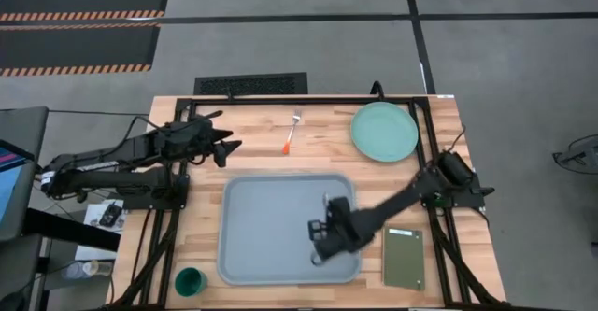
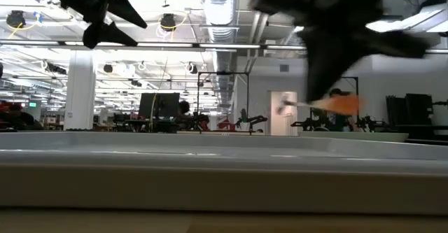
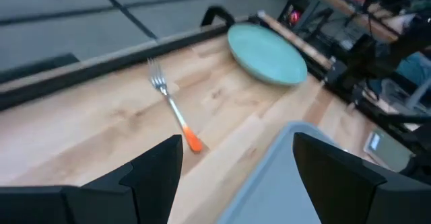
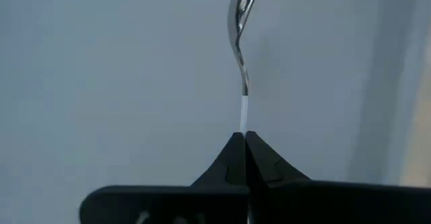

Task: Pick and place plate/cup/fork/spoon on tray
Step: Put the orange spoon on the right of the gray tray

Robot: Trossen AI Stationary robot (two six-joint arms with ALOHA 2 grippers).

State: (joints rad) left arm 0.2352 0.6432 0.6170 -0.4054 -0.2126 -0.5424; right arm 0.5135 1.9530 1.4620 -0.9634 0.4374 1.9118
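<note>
The spoon hangs over the pale grey-blue tray, with my right gripper shut on it; its silver bowl sticks out past the fingertips. Above the table's left side, my left gripper stands open with nothing between its fingers. Beyond it the fork lies flat on the wood, also seen in the high view. The mint-green plate rests at the far right. The dark green cup stands at the near left corner, beside the tray. My right gripper pinches the spoon between its two fingertips, about where the thin metal neck meets the orange handle. The fingers slant down from above. The spoon lies about level and clear of the tray, its bowl toward the picture's left in the low view.
A dark olive-green slab lies right of the tray at the near right. A black frame runs along the table's far edge and sides. Bare wood shows between fork and plate.
</note>
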